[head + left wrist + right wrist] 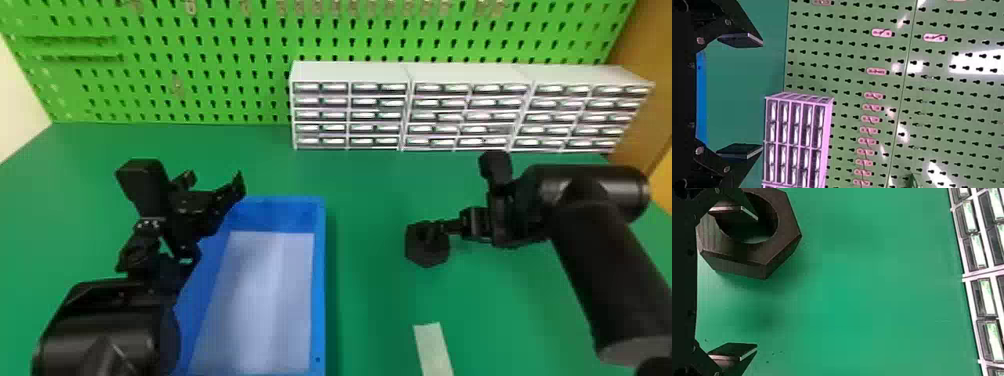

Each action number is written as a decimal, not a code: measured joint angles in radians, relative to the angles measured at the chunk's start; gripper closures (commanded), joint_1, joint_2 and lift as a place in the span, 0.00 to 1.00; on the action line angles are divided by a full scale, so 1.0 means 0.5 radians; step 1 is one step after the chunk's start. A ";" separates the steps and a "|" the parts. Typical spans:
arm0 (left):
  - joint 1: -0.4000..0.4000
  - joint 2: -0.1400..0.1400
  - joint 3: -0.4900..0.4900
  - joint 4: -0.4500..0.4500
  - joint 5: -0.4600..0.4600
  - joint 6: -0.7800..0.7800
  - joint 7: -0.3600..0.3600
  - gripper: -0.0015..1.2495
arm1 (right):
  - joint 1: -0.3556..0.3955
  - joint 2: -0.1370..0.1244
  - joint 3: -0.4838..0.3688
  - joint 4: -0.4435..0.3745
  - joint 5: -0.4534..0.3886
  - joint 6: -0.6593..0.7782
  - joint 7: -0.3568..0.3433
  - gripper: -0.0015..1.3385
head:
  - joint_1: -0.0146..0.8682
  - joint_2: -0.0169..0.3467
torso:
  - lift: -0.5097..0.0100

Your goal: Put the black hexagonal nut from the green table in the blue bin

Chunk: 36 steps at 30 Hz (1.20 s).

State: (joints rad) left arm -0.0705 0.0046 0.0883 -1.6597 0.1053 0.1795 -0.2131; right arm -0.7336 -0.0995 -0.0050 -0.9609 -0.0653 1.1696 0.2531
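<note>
The black hexagonal nut (427, 256) lies flat on the green surface (375, 225), to the right of the blue bin (321, 300) and well apart from it. Your right gripper (757, 282) is at the nut, reaching in from the right with its fingers wide apart. One finger sits over the nut's opening and the other is out past its side; you cannot tell whether the first dips into the hole or is only above it.

You look to be lining up the grasp, so the task is at an early stage. Watch that offset: lower or close as things stand and a finger could come down on the ring, tilting the nut or shoving it across the surface. If the finger does enter the hole, you may pinch only one wall, and the nut could swing or twist out on the lift. Either straddle it fully or choose that wall on purpose and grip it squarely.

Later, carry it high, or it may catch the bin's right wall. Your left gripper (763, 94), its fingers apart and empty, is by the bin's far left corner; release well clear of it, or the two arms could knock.
</note>
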 measured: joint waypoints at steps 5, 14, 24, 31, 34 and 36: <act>-0.001 0.000 -0.002 0.000 -0.002 0.000 0.000 0.26 | -0.022 0.000 -0.005 0.030 0.004 -0.002 0.000 0.11 | 0.79 0.19 | 0.79; -0.005 0.000 -0.009 0.003 -0.010 0.000 0.000 0.26 | -0.041 0.005 -0.034 0.088 0.008 -0.012 0.000 0.11 | 0.79 0.19 | 0.79; -0.006 0.000 -0.021 0.007 -0.011 0.000 0.000 0.26 | -0.039 -0.006 -0.072 0.111 0.002 -0.016 0.000 0.11 | 0.79 0.19 | 0.79; -0.008 0.000 -0.023 0.009 -0.009 0.000 0.000 0.26 | -0.026 -0.007 -0.081 0.114 0.000 -0.017 0.000 0.11 | 0.79 0.19 | 0.79; -0.010 0.000 -0.023 0.009 -0.009 0.000 0.000 0.26 | -0.020 -0.007 -0.084 0.115 -0.001 -0.017 0.000 0.11 | 0.79 0.19 | 0.79; -0.011 0.000 -0.022 0.009 -0.008 0.000 0.000 0.26 | -0.018 -0.008 -0.085 0.115 -0.001 -0.017 0.000 0.11 | 0.79 0.19 | 0.79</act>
State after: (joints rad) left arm -0.0760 0.0046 0.0774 -1.6552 0.1012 0.1794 -0.2132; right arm -0.7429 -0.1034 -0.0474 -0.9035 -0.0659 1.1612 0.2531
